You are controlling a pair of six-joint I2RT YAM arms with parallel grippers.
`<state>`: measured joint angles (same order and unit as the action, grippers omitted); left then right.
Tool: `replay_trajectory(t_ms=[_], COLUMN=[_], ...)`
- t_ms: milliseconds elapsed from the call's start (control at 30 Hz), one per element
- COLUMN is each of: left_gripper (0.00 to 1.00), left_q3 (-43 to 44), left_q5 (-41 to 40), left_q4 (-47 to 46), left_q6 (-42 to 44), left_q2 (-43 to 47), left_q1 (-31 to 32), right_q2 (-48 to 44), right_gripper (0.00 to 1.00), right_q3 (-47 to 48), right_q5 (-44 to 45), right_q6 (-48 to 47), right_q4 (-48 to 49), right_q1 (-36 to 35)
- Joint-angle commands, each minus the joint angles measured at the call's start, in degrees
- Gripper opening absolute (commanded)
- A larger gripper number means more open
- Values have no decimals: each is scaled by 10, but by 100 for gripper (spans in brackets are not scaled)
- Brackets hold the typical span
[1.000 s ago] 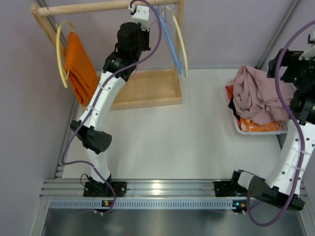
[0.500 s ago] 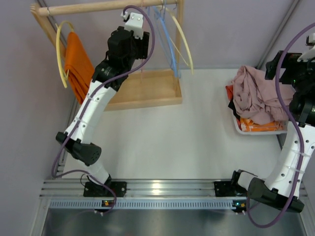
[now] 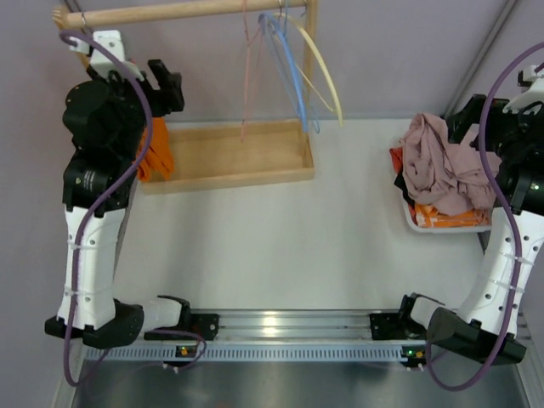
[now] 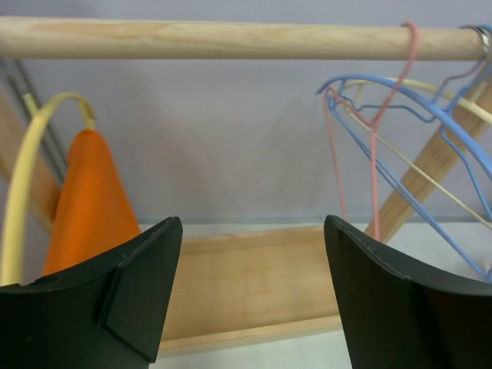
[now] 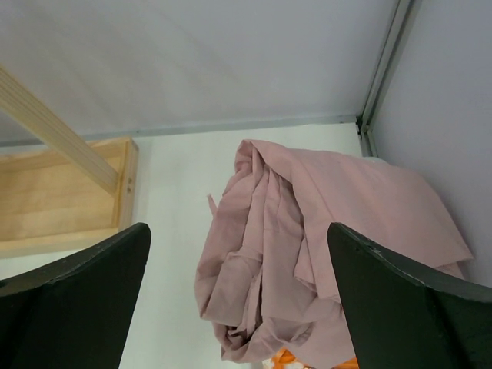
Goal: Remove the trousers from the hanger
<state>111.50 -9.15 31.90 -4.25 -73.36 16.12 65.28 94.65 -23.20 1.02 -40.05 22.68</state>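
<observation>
Left arm (image 3: 89,229) swung from middle of round wooden rail (image 4: 231,38) to its left end; left hand (image 4: 252,231) spread open, empty. Orange trousers (image 4: 88,200), smooth cloth, hung on yellow hoop hanger (image 4: 19,184): plain in wrist view, mostly hidden under arm from above. Pink trousers (image 5: 307,223), crumpled, lay heaped in white tray (image 3: 406,217); right hand (image 5: 238,231) open above them. Thin blue hangers (image 4: 430,146) hung at rail's right end.

You face a white surface (image 3: 280,246), closed in at the back and on both sides by pale lilac walls (image 3: 399,51). A wooden rack (image 3: 229,157) stands at the far left, its round rail (image 3: 187,11) running across the top. An aluminium track (image 3: 340,321) lines the near edge and catches a bright glint of light.
</observation>
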Motion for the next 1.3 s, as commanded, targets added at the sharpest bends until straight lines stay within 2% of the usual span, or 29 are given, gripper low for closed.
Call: replay_trajectory(t_ms=[0,67,100,200,233,400,633,1067,1267], left_gripper=[80,80,79,79,79,79,77,76,71], left_q3=[-14,-15,-16,-22,-23,-12,20,115,169], left_q5=[66,110,120,148,147,115,109,123,139], left_q4=[25,30,33,38,38,65,127,128,128], left_q6=[-82,-113,-145,-170,-169,-145,-111,-84,-91], left_q2=[22,30,38,56,61,67,6,-107,-160], left_q1=[-91,-145,-210,-289,-296,-310,-311,-312,-311], right_q2=[-3,-2,-1,4,4,-1,-14,-23,-26], right_gripper=[99,99,99,99,99,99,99,99,99], right_q3=[-7,-14,-17,-17,-16,-24,-36,-51,-64], right_q5=[-23,-29,-32,-39,-39,-43,-39,-30,-25], right_q6=[22,30,32,38,39,38,26,21,21], right_q4=[34,39,42,42,42,41,40,46,51], right_q1=[9,9,9,9,9,9,9,9,9])
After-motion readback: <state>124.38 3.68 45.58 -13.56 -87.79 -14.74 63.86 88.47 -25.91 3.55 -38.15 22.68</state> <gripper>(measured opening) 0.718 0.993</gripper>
